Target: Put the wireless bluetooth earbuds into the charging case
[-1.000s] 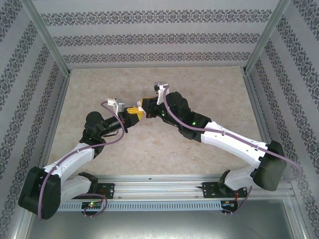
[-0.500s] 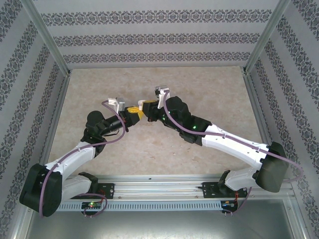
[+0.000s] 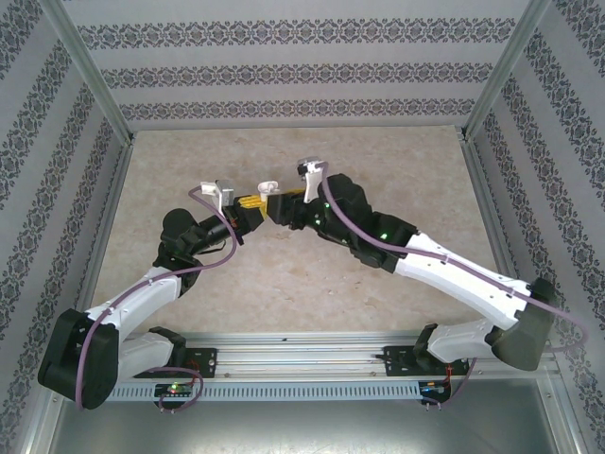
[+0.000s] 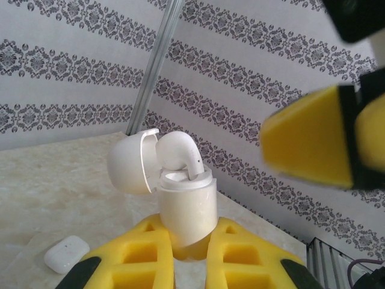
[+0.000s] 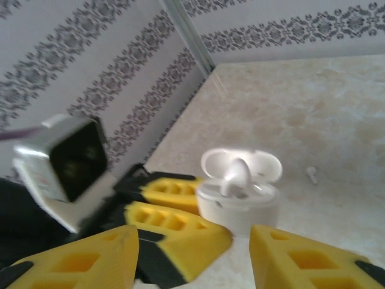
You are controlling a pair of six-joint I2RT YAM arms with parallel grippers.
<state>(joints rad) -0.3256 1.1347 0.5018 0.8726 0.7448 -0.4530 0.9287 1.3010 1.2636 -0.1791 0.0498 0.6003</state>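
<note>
One earbud [image 4: 177, 150] stands stem-down in the open case [image 4: 187, 208]; a second earbud [image 5: 311, 174] lies on the table [image 5: 337, 108] nearby; the left end effector [image 4: 190, 241] clamps the case; the right end effector [image 5: 192, 244] hangs close, fingers apart.

glossy white plastic earbud [image 4: 179, 153]; smooth white plastic case [image 4: 186, 208]; matt marbled stone-look tabletop [image 4: 54, 180].
</note>
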